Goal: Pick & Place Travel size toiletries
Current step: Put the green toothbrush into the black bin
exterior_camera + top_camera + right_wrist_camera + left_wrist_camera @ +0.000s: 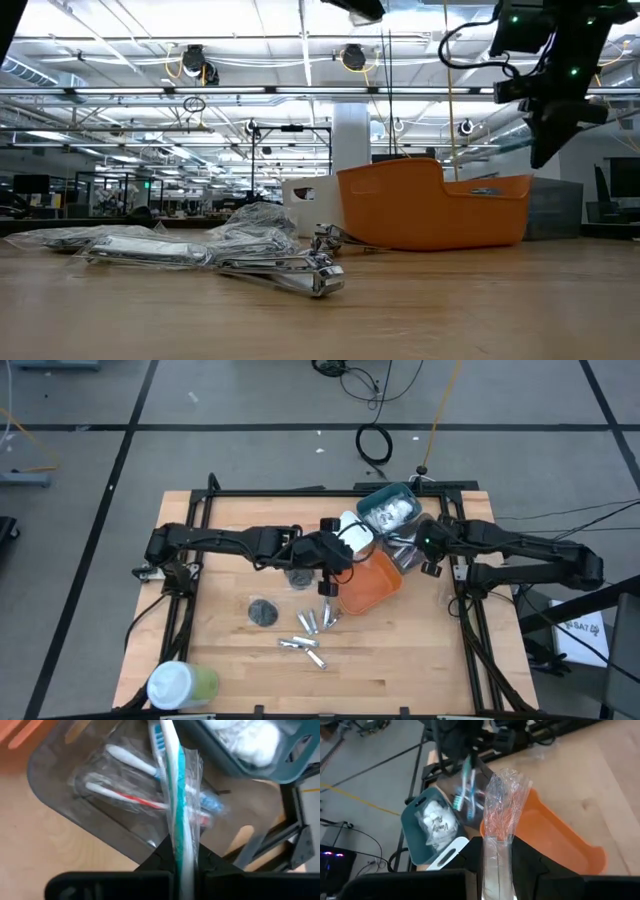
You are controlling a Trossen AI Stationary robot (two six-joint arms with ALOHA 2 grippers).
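My left gripper [497, 845] is shut on a clear-wrapped stick [502, 800] above the orange bin [372, 585]. My right gripper [182, 852] is shut on a clear-wrapped teal-and-white toothbrush [176, 785] over the dark see-through bin [60, 775], where more wrapped brushes [135, 780] lie. Small silver nail clippers and a dark round disc [263, 612] lie on the wooden table [230, 660], nearer its front than the bins. My left gripper pinches the wrapped stick's near end [496, 852] between its two fingers. The stick runs along the fingers and juts out past them, lifted clear above the orange bin. My right gripper pinches the wrapped toothbrush's handle [181, 837] between its two fingers, slanting down from above. The brush runs on past the fingertips, its bristle head [159, 735] farthest out, clear of the dark bin.
A teal bin [388, 510] with white crinkly packets stands at the back. A white bin [350, 525] is beside it. A large white-and-green cylinder [180, 685] stands at the front left corner. Black frame rails [470, 610] run along the table's sides.
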